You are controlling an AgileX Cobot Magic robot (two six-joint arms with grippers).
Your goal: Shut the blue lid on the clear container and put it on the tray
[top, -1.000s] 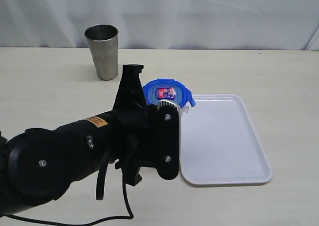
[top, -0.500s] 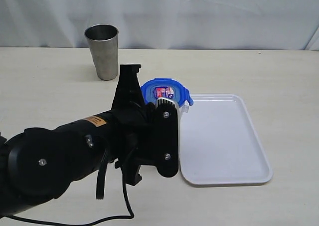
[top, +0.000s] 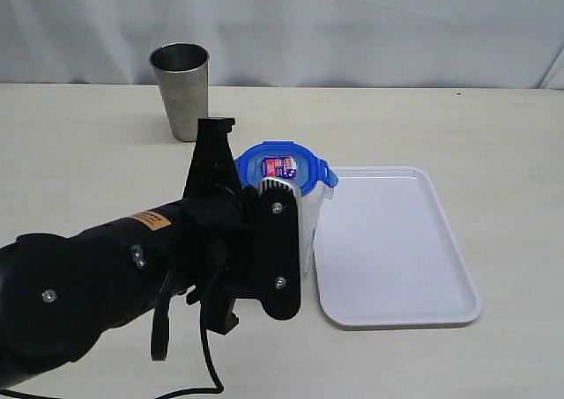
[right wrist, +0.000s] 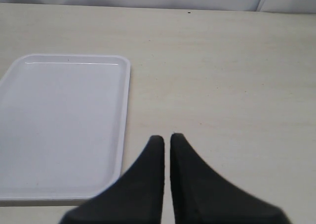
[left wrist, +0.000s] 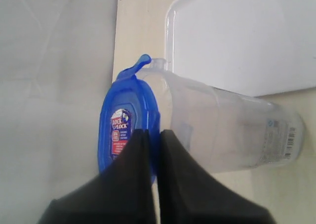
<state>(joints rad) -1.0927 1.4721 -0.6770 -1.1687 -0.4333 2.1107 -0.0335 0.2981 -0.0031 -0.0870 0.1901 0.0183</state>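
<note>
1. Position of work: the clear container [top: 313, 214] stands on the tabletop [top: 493, 126], just beside the near-left edge of the tray [top: 401, 240] and not yet on it. Whether it touches the rim cannot be told.
2. The blue lid [top: 282, 164] sits on the container's mouth. One flap [top: 328, 177], on the tray side, sticks outward, so I judge the closure incomplete.
3. Left gripper [left wrist: 154, 132]: jaws drawn almost together, tips at the lid's rim. Whether they pinch the rim or merely press against it cannot be told.
4. Right gripper [right wrist: 167, 137]: jaws clenched on nothing, hanging above bare tabletop beside the tray, well apart from the container.
5. Step in hand, as judged: seating the lid and snapping down its flaps.
6. Recommendations:
   - Press straight down along the container's axis. It is tall and narrow, and a sideways push would likely tip it.
   - Deal with the protruding flap first, then the opposite one, so the lid seats level.
   - Bracing the body with the idle right gripper would help.
7. The steel tumbler [top: 181, 91] stands well apart and presents no obstruction.
</note>
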